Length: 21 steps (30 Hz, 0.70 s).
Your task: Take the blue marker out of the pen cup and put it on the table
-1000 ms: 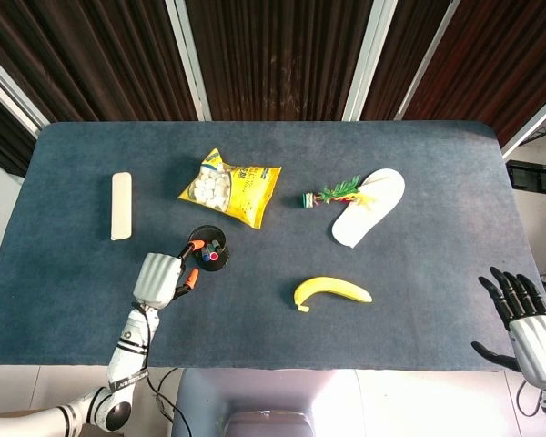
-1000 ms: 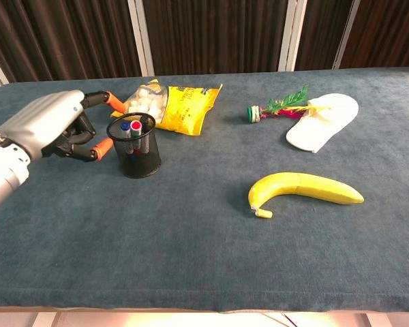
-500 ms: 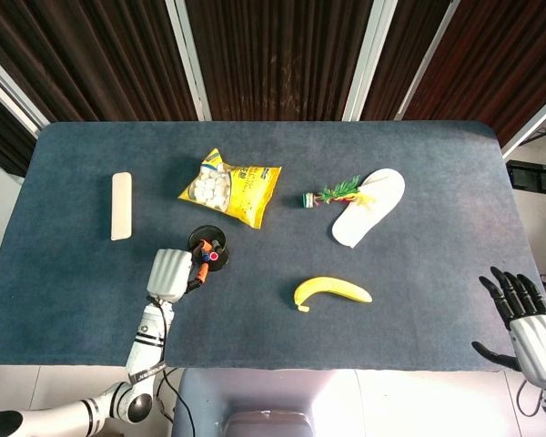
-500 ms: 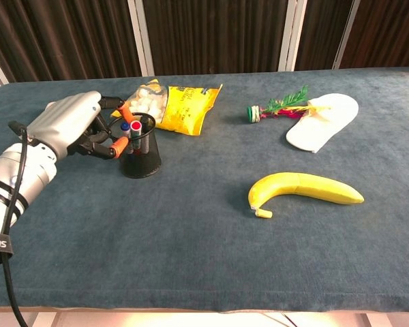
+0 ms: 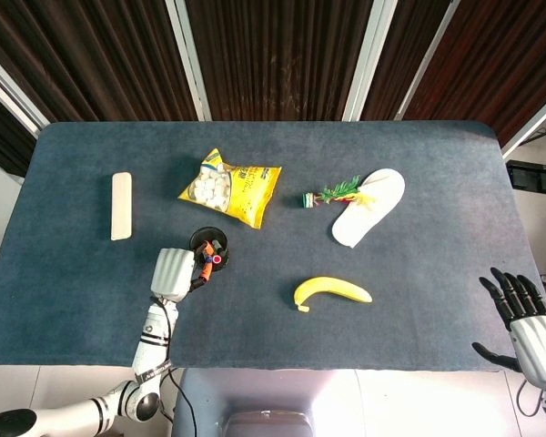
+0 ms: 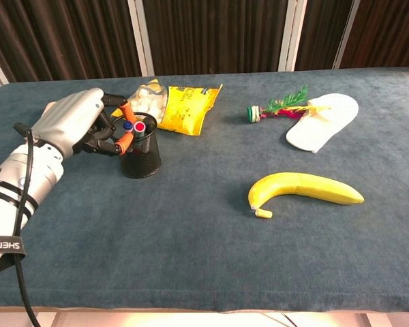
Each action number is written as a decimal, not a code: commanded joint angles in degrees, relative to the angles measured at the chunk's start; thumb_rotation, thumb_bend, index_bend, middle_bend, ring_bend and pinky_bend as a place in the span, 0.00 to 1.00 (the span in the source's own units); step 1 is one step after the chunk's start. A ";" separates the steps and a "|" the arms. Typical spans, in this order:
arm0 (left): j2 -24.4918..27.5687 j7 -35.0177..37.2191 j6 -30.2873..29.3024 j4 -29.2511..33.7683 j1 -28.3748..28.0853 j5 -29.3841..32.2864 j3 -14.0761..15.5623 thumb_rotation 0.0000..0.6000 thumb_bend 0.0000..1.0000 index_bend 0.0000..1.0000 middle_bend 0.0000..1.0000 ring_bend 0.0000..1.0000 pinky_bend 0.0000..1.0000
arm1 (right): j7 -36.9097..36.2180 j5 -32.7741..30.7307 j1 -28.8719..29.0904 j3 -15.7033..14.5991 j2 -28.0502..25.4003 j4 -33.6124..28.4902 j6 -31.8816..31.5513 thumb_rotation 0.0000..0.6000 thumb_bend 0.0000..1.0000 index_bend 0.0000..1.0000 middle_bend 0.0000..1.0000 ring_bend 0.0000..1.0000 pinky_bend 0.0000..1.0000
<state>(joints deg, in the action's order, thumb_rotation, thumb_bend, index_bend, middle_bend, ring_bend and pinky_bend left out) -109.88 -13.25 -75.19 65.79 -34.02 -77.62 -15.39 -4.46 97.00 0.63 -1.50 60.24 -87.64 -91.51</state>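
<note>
At the far left of the dark blue table (image 5: 73,273) lies a pale cream rectangular bar (image 5: 121,206), well apart from everything else. Next comes the left hand (image 6: 78,122), its orange-tipped fingers (image 6: 126,140) curled in at the rim of the black mesh pen cup (image 6: 141,154); whether they grip anything cannot be told. The blue marker (image 6: 127,127) stands in the cup, right at those fingertips, beside a red-capped marker (image 6: 140,127). Just behind the cup lies a yellow snack bag (image 5: 230,190) (white pieces show through its window). Further right are a small green plastic sprig (image 5: 332,194), touching a white flat slipper (image 5: 369,207), and nearer the front edge a yellow banana (image 5: 332,292). At the far right the right hand (image 5: 519,319) hangs off the table, fingers spread, holding nothing.
</note>
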 commanded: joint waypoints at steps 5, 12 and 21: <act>0.21 1.77 -3.22 -0.10 0.05 -2.21 -0.05 1.00 0.41 0.60 1.00 1.00 1.00 | -0.01 0.09 0.04 -0.08 0.00 0.03 0.10 1.00 0.14 0.00 0.00 0.01 0.14; 4.86 2.83 -7.95 7.12 2.01 -5.07 0.26 1.00 0.41 0.62 1.00 1.00 1.00 | 0.02 0.23 0.09 -0.17 0.05 0.05 0.18 1.00 0.14 0.00 0.00 0.01 0.14; 15.75 8.56 -12.87 22.99 6.84 -6.98 0.19 1.00 0.41 0.62 1.00 1.00 1.00 | 0.14 0.68 0.11 -0.45 0.16 0.12 0.22 1.00 0.14 0.00 0.00 0.01 0.14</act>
<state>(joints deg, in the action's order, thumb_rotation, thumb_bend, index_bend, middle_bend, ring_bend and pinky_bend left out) -98.15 -7.06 -87.05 84.04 -29.19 -84.26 -15.36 -4.31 97.68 0.74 -1.95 60.40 -87.53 -91.29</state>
